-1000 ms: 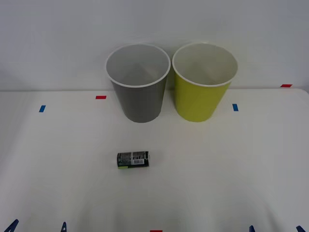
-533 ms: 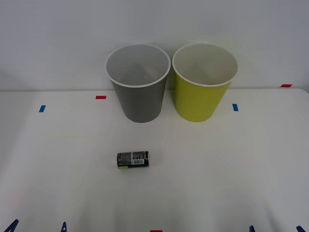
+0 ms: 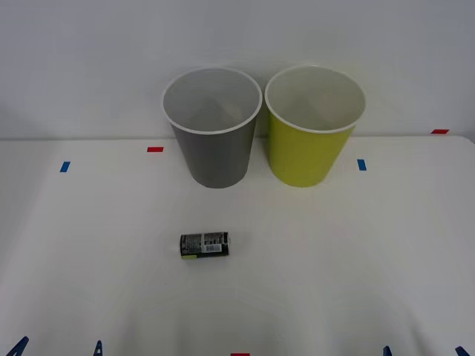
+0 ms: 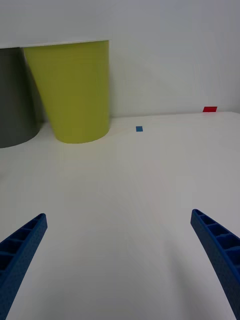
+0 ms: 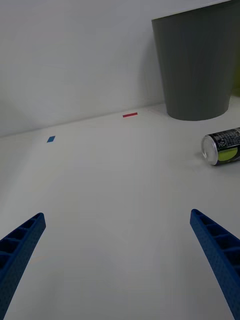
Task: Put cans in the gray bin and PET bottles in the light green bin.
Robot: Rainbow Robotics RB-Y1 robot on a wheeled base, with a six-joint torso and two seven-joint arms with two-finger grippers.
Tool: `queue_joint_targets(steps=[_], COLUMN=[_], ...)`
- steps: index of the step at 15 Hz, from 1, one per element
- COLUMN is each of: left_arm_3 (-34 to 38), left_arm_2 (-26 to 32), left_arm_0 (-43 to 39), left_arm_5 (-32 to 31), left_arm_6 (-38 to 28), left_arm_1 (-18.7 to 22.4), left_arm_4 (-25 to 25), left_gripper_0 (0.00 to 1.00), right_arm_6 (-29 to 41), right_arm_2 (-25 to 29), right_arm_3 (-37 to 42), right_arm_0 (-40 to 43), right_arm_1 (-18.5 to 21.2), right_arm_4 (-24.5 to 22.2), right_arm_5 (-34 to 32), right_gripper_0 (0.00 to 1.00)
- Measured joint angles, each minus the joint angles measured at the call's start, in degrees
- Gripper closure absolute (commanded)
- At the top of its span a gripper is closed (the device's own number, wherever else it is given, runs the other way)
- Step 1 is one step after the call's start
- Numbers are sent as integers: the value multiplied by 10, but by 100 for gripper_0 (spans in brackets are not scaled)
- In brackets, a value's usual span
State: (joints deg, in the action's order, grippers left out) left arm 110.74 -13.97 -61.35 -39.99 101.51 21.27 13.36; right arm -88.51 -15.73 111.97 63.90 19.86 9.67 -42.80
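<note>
Front view: white table [image 3: 356, 259] with two tapered bins standing upright side by side at its far edge against a pale wall; the gray bin [image 3: 215, 148] on the left, the light green bin [image 3: 308, 152] on the right, close together but whether they touch cannot be told; each has a white rim and a pale inside. The can [image 3: 204, 244], black with a white label and a yellow-green patch, lies on its side on the table, well in front of the gray bin and apart from it. Small red and blue tape marks [image 3: 154, 149] sit on the table surface. Left gripper [image 5: 120, 260]: low over the near left part of the table, blue ribbed fingers spread wide with nothing between them; the can lies ahead of it, its silver end turned toward the camera, with the gray bin beyond. Right gripper [image 4: 120, 260]: low over the near right part of the table, fingers likewise spread wide and holding nothing; the light green bin stands ahead of it.
</note>
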Motion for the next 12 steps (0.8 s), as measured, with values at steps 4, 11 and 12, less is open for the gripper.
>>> queue_joint_targets(steps=[4,11,12], left_arm_3=[0,0,0], left_arm_2=[0,0,0], left_arm_0=[0,0,0], left_arm_5=[0,0,0], left_arm_6=[0,0,0], left_arm_1=[0,0,0], left_arm_4=[0,0,0], left_gripper_0=[0,0,0], right_arm_6=[0,0,0], right_arm_2=[0,0,0], right_arm_3=[0,0,0], right_arm_0=[0,0,0], right_arm_1=[0,0,0], right_arm_4=[0,0,0], right_arm_5=[0,0,0], right_gripper_0=[0,0,0])
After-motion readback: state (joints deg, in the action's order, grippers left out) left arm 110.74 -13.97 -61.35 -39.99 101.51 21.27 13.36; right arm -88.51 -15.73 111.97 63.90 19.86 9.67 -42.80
